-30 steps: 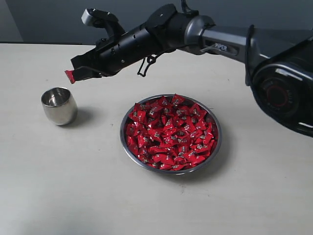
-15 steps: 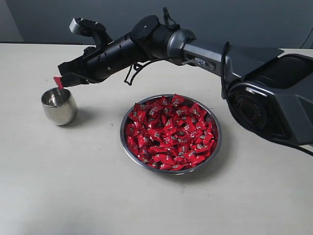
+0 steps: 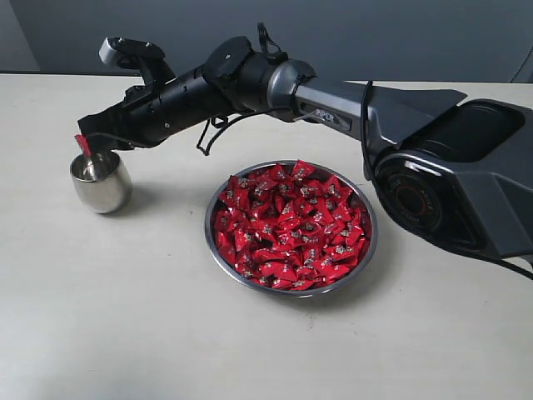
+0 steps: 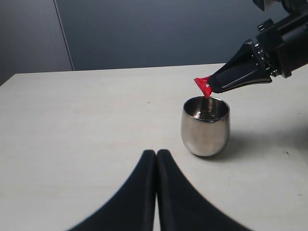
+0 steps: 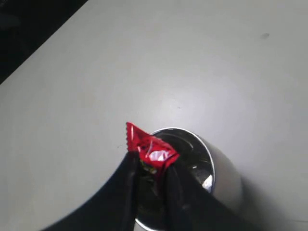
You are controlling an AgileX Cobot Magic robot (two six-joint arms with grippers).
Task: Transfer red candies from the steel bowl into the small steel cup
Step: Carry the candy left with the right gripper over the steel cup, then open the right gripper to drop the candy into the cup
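My right gripper [image 3: 87, 147] reaches across to the left and is shut on one red candy [image 3: 82, 145], holding it just above the rim of the small steel cup [image 3: 101, 181]. In the right wrist view the red candy [image 5: 149, 149] sits pinched between the fingertips over the small steel cup [image 5: 192, 173]. The left wrist view shows the cup [image 4: 206, 126] with the candy [image 4: 204, 86] above its mouth. The steel bowl [image 3: 366, 247], heaped with red candies [image 3: 289, 227], sits mid-table. My left gripper [image 4: 156, 154] is shut and empty, short of the cup.
The right arm [image 3: 333, 104] stretches over the table behind the bowl, its base [image 3: 466, 183] at the right. A dark wall [image 3: 375, 33] stands beyond the table's far edge.
The right gripper has carried the candy leftward and down, from beside the cup to just over its mouth. The left gripper, cup and bowl have not moved.
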